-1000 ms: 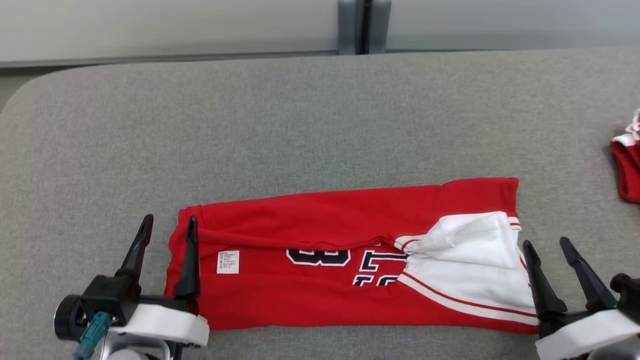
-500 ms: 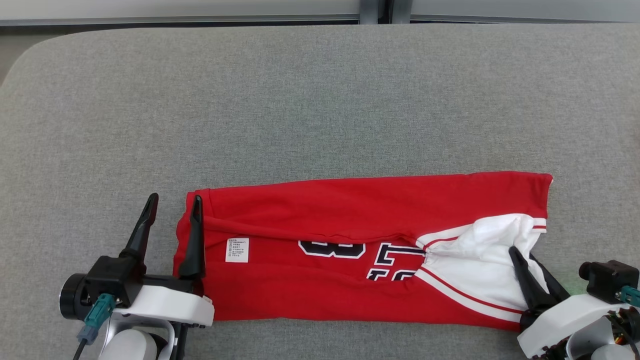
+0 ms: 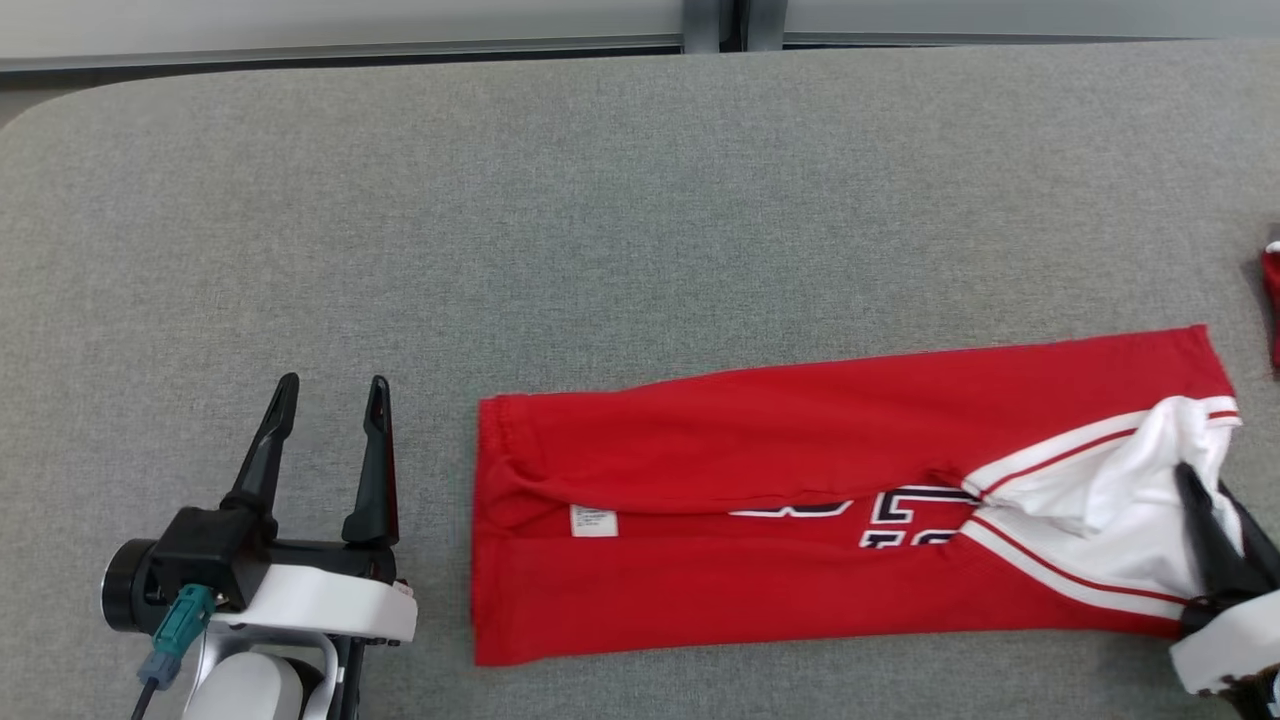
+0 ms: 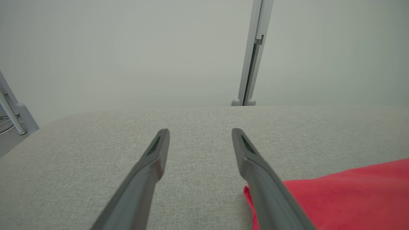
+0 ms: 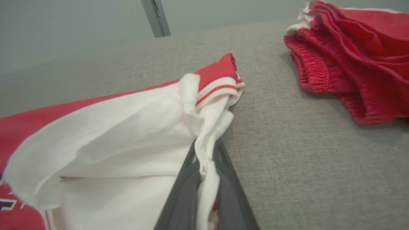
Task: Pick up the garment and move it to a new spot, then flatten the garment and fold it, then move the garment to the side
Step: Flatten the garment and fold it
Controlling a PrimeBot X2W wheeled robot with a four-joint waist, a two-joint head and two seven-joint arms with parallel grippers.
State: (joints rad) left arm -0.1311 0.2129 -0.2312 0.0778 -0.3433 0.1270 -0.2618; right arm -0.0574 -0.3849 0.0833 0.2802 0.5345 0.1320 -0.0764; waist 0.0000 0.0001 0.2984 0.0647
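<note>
Garment: red with a white panel, folded into 1 long band, flat on the grey worktop, right of centre in the head view.
Right hand: 2 fingers pressed together, pinching bunched white fabric at the garment's right end. Its body is cut off at the head view's lower right corner.
Left hand: fingers spread, holding nothing, just left of the garment's left edge and apart from it.
Lettering: dark print, its upper part hidden under the folded red layer. Unreadable.
Label: white tag near the left end, text too small to read.
Red pile: crumpled cloth lying apart to the right, cut off by the frame.
</note>
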